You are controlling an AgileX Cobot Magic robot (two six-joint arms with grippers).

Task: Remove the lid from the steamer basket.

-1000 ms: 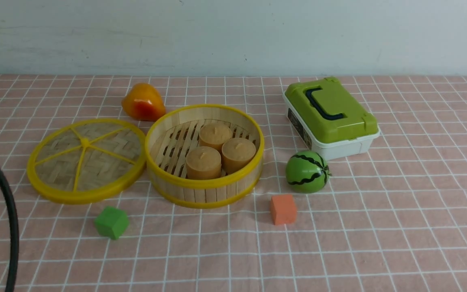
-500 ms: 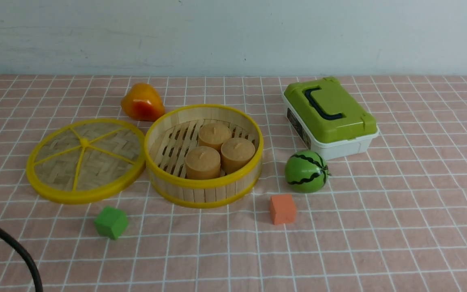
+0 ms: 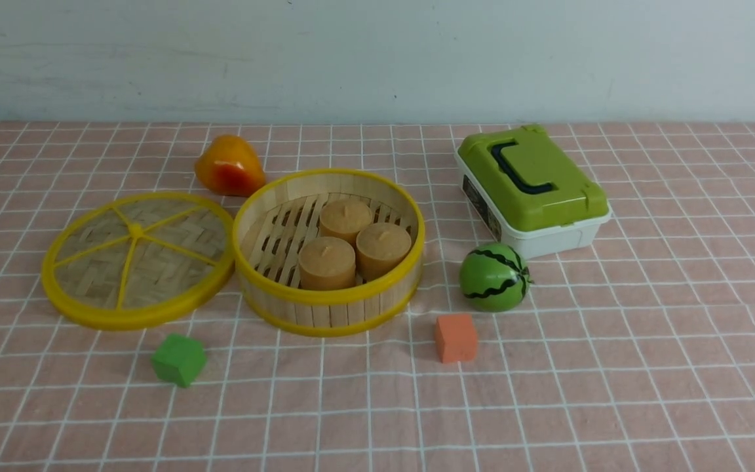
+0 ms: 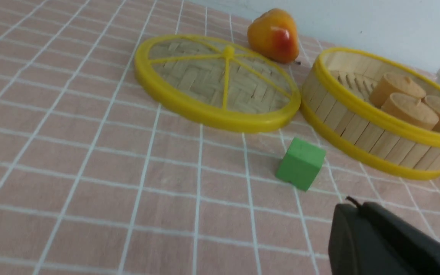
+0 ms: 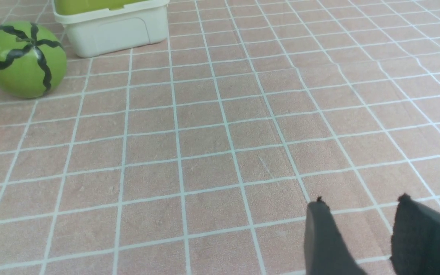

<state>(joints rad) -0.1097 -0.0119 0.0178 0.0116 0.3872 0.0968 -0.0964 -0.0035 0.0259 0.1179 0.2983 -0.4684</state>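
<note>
Two task things sit side by side in the front view. The lid (image 3: 138, 259) lies flat on the table (image 3: 548, 393), off the basket (image 3: 328, 311) and on its left, with the two rims touching or very nearly so. The basket stands open with three buns (image 3: 327, 262) inside. No arm shows here.

From the left wrist, the left end effector (image 4: 388, 244) appears only as one dark part at the frame's edge, so I cannot tell how far open it is. Nothing is seen in it. The lid lies ahead of it, beyond a green cube (image 4: 300, 163). Being round, it offers no long axis to line up on.

From the right wrist, the right end effector (image 5: 361, 204) has its fingers parted over bare table, holding nothing. A melon (image 5: 23, 59), a white box (image 5: 113, 30) and parts of an orange cube and the basket show, with no lid in sight.

The lid is still off, so the task does not look done yet. The left arm seems the nearer to the lid.
</note>
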